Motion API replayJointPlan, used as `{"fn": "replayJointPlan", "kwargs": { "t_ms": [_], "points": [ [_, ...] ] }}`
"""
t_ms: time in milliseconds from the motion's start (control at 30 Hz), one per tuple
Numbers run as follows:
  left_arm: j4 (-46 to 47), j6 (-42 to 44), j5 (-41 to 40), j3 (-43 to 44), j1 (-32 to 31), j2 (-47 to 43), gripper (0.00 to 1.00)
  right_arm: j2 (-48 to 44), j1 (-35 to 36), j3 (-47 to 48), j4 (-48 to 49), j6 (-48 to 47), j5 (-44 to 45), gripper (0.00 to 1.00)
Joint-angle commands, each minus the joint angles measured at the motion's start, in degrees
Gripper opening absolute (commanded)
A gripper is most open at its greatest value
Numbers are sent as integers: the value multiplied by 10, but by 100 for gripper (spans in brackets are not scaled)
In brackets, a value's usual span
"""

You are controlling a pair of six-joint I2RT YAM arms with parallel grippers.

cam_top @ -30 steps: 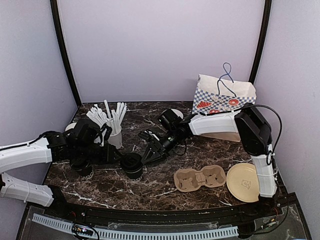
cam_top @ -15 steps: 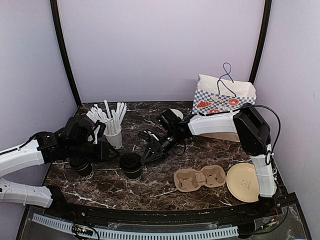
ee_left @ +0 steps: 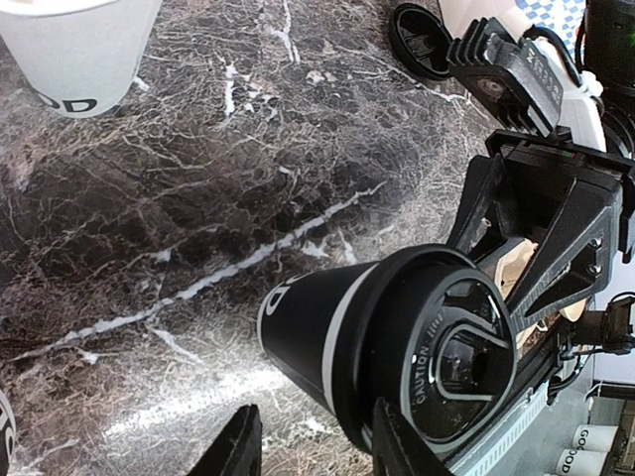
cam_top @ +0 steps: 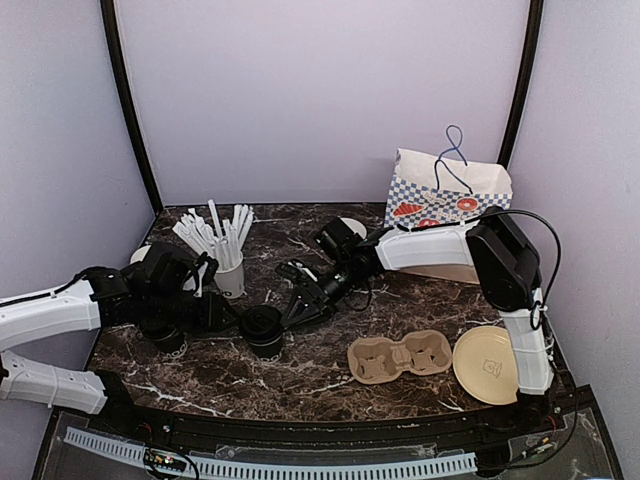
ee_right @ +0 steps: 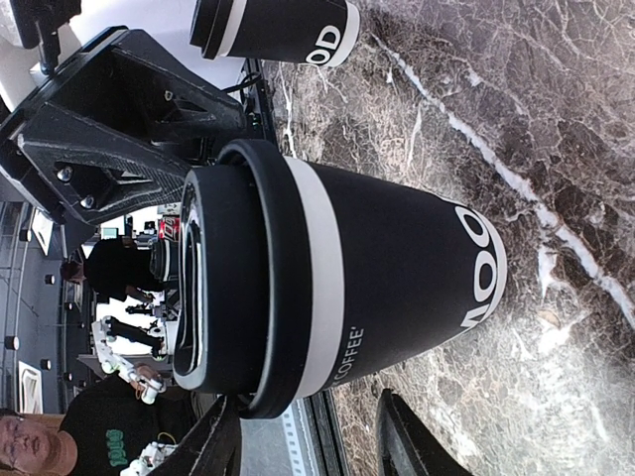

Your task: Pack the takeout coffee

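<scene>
Top external view: left end effector (cam_top: 222,318) part-open, grip uncertain; right end effector (cam_top: 292,312) open, empty; crowding may topple the lidded cup (cam_top: 263,330).

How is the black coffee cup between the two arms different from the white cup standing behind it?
The black coffee cup is black with white lettering; the white cup is white with dark lettering. The black coffee cup is closed by a black lid; the white cup is open and stuffed with white sticks. Both stand upright on the marble table.
</scene>
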Motion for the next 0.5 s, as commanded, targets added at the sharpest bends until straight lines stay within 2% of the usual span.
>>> {"fn": "replayJointPlan", "kwargs": {
  "t_ms": [0,300,467],
  "points": [
    [20,4,16,-4,4,4,41,16,4,17,-6,-11,13,45],
    [19,4,35,-23,7,34,37,35,3,34,-23,-15,34,46],
    [12,-12,46,-52,8,25,32,57,3,58,-81,-36,148,46]
  ]
}}
